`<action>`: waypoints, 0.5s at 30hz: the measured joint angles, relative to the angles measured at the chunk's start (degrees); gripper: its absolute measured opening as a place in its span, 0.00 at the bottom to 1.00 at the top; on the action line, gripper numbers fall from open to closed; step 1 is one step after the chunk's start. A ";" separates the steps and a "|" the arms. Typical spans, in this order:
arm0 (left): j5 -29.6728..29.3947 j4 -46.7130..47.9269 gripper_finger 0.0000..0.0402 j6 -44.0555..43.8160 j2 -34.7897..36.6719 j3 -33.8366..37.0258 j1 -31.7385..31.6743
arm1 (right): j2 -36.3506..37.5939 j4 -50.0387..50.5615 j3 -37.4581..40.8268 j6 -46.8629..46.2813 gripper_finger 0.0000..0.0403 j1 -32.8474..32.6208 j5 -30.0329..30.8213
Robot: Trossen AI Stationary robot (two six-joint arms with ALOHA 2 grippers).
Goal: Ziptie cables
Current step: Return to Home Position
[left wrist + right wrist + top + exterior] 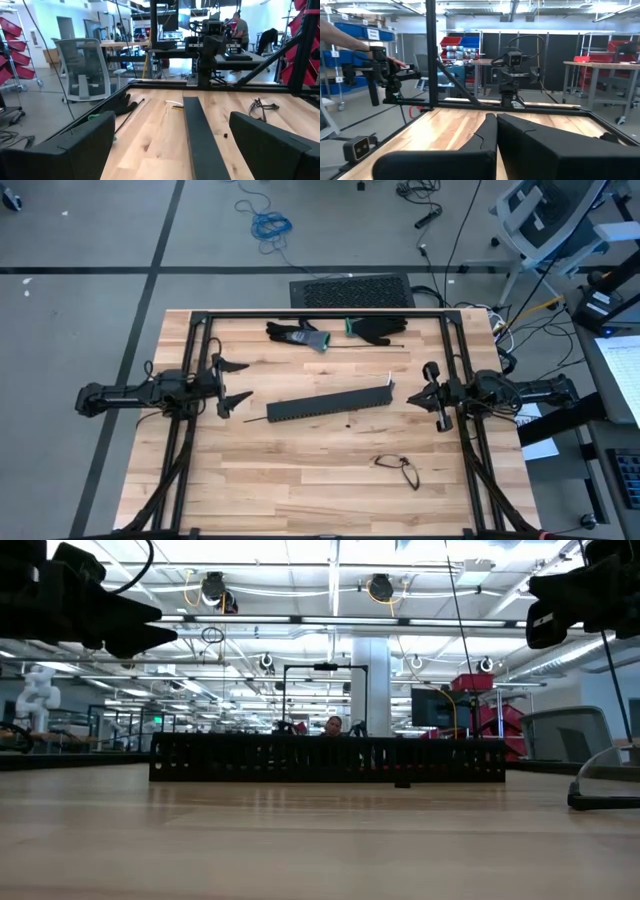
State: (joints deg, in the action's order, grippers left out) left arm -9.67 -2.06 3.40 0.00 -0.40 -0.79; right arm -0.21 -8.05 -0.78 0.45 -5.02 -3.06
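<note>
Both arms are held above the wooden table [300,495], one at each side, and nothing is carried by either. The left gripper [246,382] is seen at the left side, pointed toward the middle, with its two fingers spread wide apart. In the left wrist view a broad gap is shown between them, and bare wood and the end of the duct are seen through it. The right gripper [414,396] is held opposite, at the right side. Its fingers are pressed together with no gap and nothing between them, as is shown in the right wrist view. Between the two grippers a long black slotted duct [330,406] is laid flat across the middle of the table, slightly slanted, and is touched by neither gripper. The cables [398,468] are found in the duct, with ends sticking out of it, and a pair of glasses is lying on the wood nearer the right arm, well apart from the duct. On the other side of the duct a grey-marked glove [298,333] and a black glove [380,329] with a green cuff are laid near each other by the table's edge. Beyond the table, in the right wrist view, a person's forearm [345,36] is seen stretched toward a dark stand.
</note>
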 joint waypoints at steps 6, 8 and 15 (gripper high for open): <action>0.00 0.01 0.96 0.00 -0.01 0.00 0.23 | -0.30 0.19 0.00 0.00 0.00 -0.15 0.01; 0.00 0.01 0.96 0.00 -0.01 0.00 0.23 | -0.30 0.19 0.00 0.00 0.00 -0.15 0.01; 0.02 -0.14 0.96 0.00 -0.01 0.00 0.23 | -0.32 0.17 0.00 0.00 0.00 -0.13 0.01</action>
State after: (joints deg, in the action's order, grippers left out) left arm -9.65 -2.20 3.40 -0.01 -0.40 -0.56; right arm -0.54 -7.88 -0.78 0.45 -5.15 -3.05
